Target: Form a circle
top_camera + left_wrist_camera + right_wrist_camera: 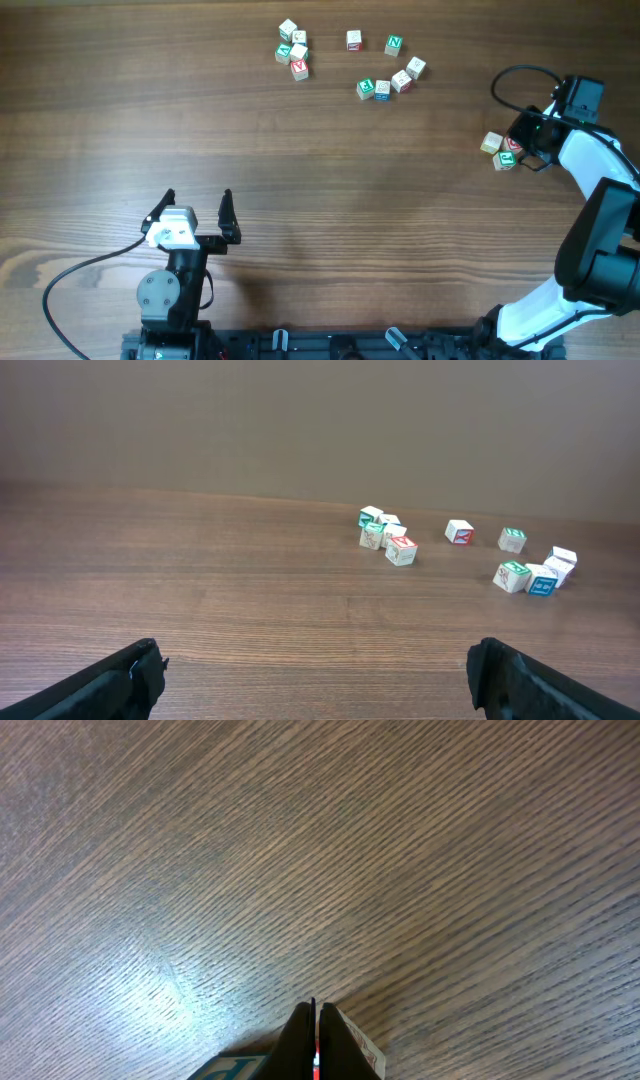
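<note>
Blocks lie scattered, not yet a circle. My landmark is the clump (pixel 291 50) of five blocks toward the far side of the table (pixel 330 200).

- Right of the clump: a red block (pixel 353 40) alone, then a green block (pixel 394 44), each standing apart.
- Right of the clump and nearer me: a bent row (pixel 391 82) of four, touching or nearly so.
- Far right of the clump, well apart: three blocks just beside the right gripper (pixel 522 148).

I see the right gripper's fingers pressed together, gripping nothing. In the wrist view their tip sits low between two of those blocks, with a thin red sliver in the seam. I cannot tell whether they touch the blocks.

The left gripper (pixel 197 197) is spread wide and empty, well to the near side of the clump. Bare wood runs from it to the clump, so there is ample room. The left wrist view shows a strip of wood behind the clump before the far edge.
</note>
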You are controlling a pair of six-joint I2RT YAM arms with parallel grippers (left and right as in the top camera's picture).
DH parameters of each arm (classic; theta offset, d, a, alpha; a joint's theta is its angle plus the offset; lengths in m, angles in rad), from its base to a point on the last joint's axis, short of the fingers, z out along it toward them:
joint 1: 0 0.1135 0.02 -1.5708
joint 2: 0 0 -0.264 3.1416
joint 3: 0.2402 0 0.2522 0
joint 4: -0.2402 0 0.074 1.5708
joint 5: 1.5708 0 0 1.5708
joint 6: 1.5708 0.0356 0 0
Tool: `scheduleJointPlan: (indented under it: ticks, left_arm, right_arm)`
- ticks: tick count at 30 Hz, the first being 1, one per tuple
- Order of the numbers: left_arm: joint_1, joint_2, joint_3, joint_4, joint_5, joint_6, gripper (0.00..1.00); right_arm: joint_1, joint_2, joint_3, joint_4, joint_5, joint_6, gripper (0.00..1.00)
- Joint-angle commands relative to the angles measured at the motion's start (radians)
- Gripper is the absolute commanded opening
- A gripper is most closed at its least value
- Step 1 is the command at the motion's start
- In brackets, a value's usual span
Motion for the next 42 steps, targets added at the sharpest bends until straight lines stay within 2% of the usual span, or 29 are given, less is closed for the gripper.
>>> scheduleJointPlan:
  ticks: [1,16,19,21,26,30,37,42]
  left_arm:
    - [-0.005,-0.008,-0.006,-0.001,0.016,-0.006,1.00]
    - [-0.005,-0.008,-0.006,-0.001,0.016,-0.006,1.00]
    - [-0.005,-0.008,-0.006,-0.001,0.016,-0.006,1.00]
    - [-0.005,-0.008,-0.006,-0.001,0.016,-0.006,1.00]
    - [-0.005,-0.008,-0.006,-0.001,0.016,-0.006,1.00]
    - [-0.005,-0.008,-0.006,-0.001,0.016,-0.006,1.00]
    - [-0.005,-0.008,-0.006,-0.001,0.016,-0.006,1.00]
    - [-0.005,-0.008,-0.006,-0.001,0.016,-0.006,1.00]
  right_arm:
    - [0.004,0.021,-0.001,0.003,-0.041,-0.019,0.04]
    - [-0.003,0.021,0.044,0.043,0.019,0.034,0.04]
    - [-0.003,0.020,0.054,0.048,-0.108,0.023,0.04]
    - [-0.003,0.013,0.055,0.060,-0.246,-0.050,0.04]
    - [-0.003,0.001,0.055,0.023,-0.286,-0.071,0.04]
    - [0.015,0.001,0.055,-0.022,-0.564,-0.069,0.04]
    - [0.180,0.001,0.055,0.012,-0.411,-0.041,0.04]
    - [0.212,-0.001,0.084,-0.023,-0.169,0.034,0.05]
